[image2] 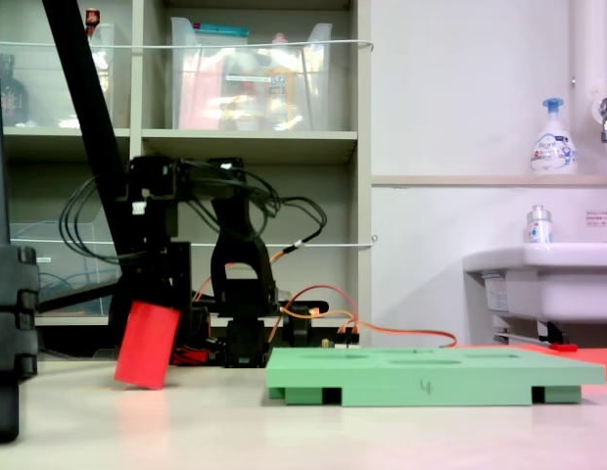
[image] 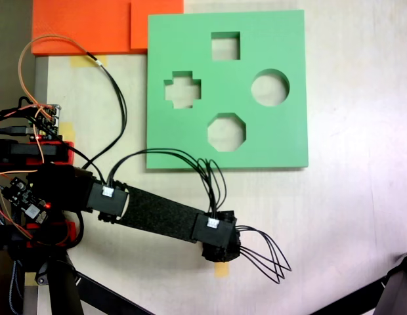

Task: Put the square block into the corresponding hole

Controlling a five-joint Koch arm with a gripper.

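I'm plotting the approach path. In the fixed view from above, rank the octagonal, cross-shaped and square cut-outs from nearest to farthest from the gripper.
From the gripper, low in that view:
1. Octagonal cut-out, on the board's near side, almost straight above it.
2. Cross-shaped cut-out, farther up, to the left.
3. Square cut-out, by the board's far edge.

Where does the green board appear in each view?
In a fixed view: board upper centre-right, seen from above, cut-outs showing.
In a fixed view: board lower right, seen edge-on, on the table.
Shared landmark: the black arm, left of the board in both fixed views.
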